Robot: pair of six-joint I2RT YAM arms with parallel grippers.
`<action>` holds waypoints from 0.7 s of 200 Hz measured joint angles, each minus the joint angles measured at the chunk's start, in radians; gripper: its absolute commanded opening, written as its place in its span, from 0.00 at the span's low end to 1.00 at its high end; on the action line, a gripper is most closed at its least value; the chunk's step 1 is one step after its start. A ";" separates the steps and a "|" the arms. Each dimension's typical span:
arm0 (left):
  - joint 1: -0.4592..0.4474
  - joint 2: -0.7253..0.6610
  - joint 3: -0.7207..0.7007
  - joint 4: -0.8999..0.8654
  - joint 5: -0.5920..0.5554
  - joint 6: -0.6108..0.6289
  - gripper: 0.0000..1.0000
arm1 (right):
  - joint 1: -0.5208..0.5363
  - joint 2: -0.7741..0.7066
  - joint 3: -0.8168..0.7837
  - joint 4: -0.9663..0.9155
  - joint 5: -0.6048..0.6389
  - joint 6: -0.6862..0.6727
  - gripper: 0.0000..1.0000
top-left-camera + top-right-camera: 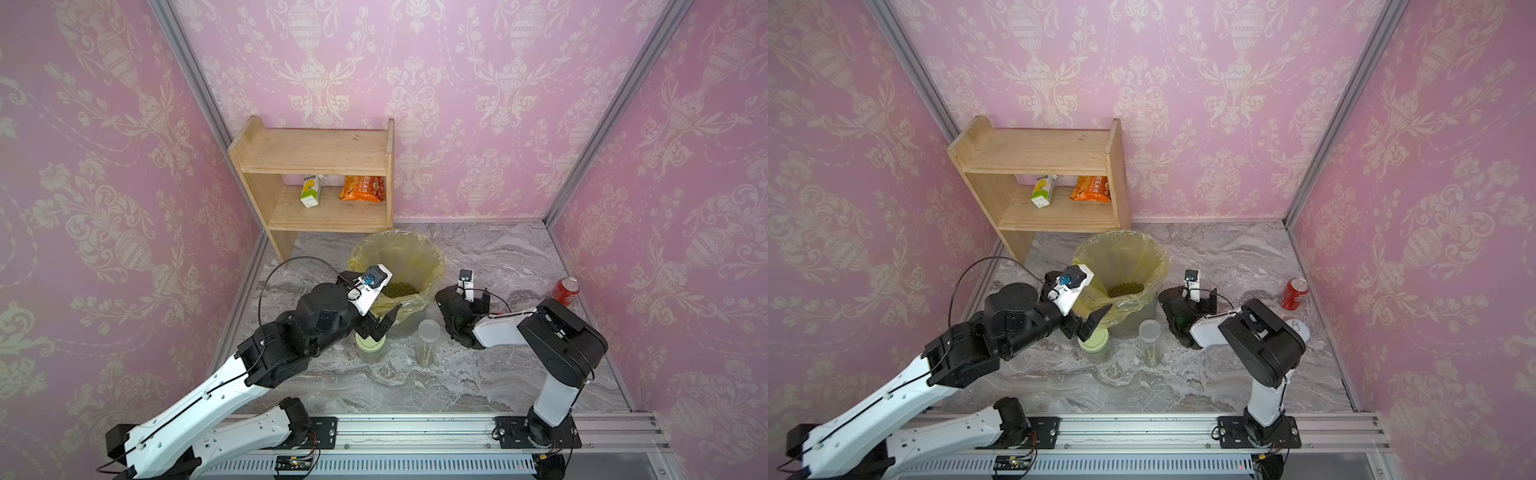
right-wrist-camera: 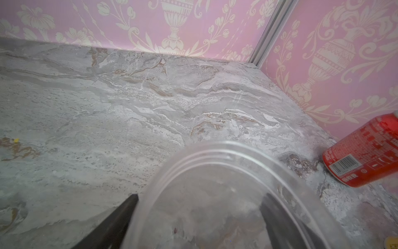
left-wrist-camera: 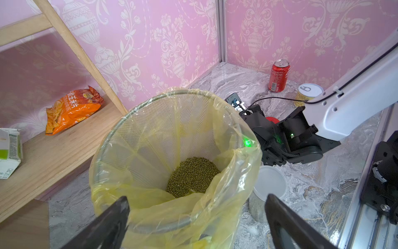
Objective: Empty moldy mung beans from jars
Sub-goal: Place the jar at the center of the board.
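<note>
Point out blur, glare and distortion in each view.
Right wrist view: the clear jar sits too close, soft and out of focus. Left wrist view: a green light flares on the yellow bin liner. Both top views: wide-angle lens splays the corner posts; lighting even.

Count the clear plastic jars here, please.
3: a squat pale-green-lidded jar beneath the left gripper, a tall narrow white-lidded jar beside it, and an open lidless jar straddled by the right gripper.

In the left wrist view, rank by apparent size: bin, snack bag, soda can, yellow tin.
1. Bin, by far, though nearest the camera.
2. Snack bag.
3. Soda can.
4. Yellow tin, partly hidden behind the right arm, so its place below the can is unsure.
</note>
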 measured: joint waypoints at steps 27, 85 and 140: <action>0.000 0.000 0.002 -0.006 -0.003 0.000 0.99 | 0.000 0.000 -0.002 -0.013 -0.011 0.010 0.96; 0.000 0.000 0.002 -0.006 -0.014 0.000 0.99 | 0.000 -0.043 -0.004 -0.060 -0.042 0.047 0.98; 0.000 0.008 0.002 -0.004 -0.017 0.000 0.99 | 0.000 -0.198 -0.004 -0.181 -0.061 0.086 0.99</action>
